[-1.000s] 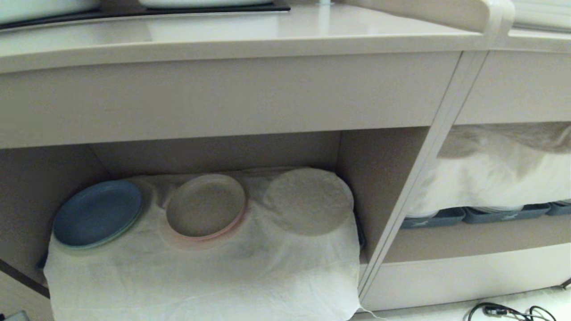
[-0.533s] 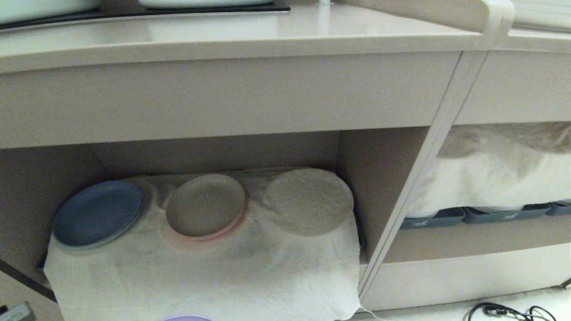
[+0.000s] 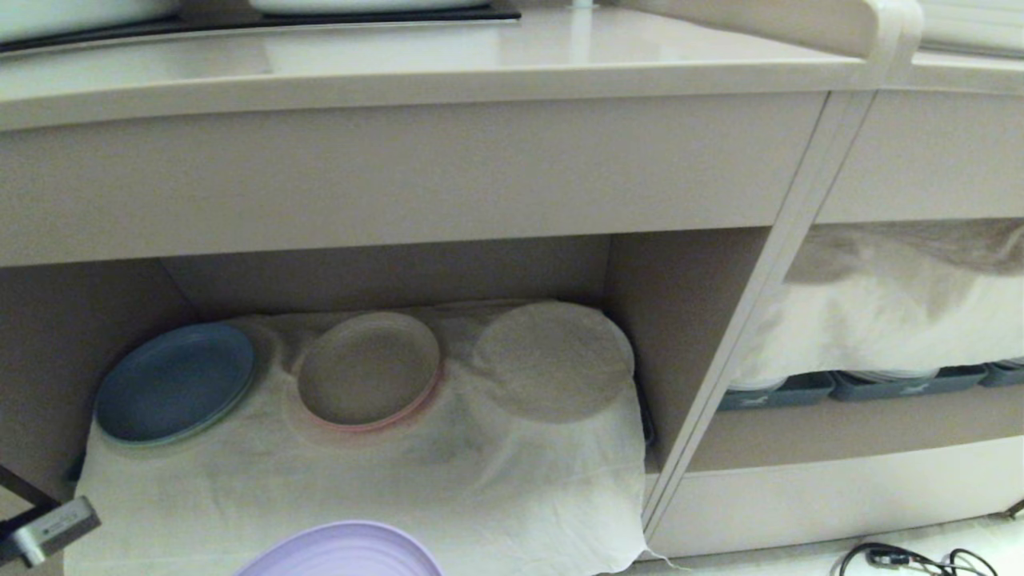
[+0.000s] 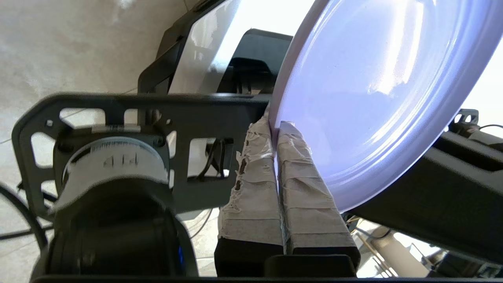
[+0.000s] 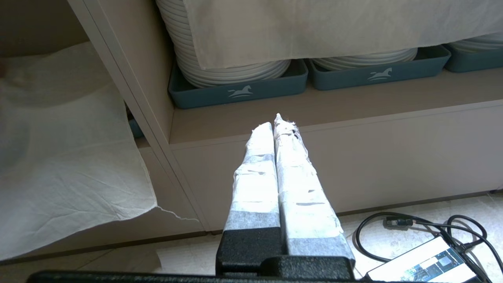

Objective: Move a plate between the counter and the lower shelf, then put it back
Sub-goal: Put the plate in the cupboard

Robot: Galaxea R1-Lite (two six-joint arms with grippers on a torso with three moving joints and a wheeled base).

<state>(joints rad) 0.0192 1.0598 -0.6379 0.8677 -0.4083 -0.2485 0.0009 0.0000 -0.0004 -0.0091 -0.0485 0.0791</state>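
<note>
Head view: the round matte lilac-purple plate (image 3: 340,550) shows at the bottom edge, in front of and below the lower shelf (image 3: 384,272), a beige open cabinet compartment draped with wrinkled white cloth (image 3: 360,488). On that cloth lie a round blue plate (image 3: 174,382) and, just beside it, a beige plate with a pink rim (image 3: 370,368); a cloth-covered round mound (image 3: 552,360) rises to their right. Above runs the smooth beige bench (image 3: 480,56) with its thick rounded front edge and inset black hob panel (image 3: 264,20). A grey part of the left arm (image 3: 48,532) juts in at the lower left.

Left wrist view: the left end effector (image 4: 277,127), its fingers (image 4: 251,181) wrapped in white tape, is clenched on the plate's rim, with the plate tilted steeply on edge.

Right wrist view: the right end effector (image 5: 277,124) hangs with taped fingers pressed together, grasping nothing, before a neighbouring compartment where stacked white plates (image 5: 232,65) sit in grey-blue trays (image 5: 239,88). A black cable (image 5: 424,232) lies on the floor.
</note>
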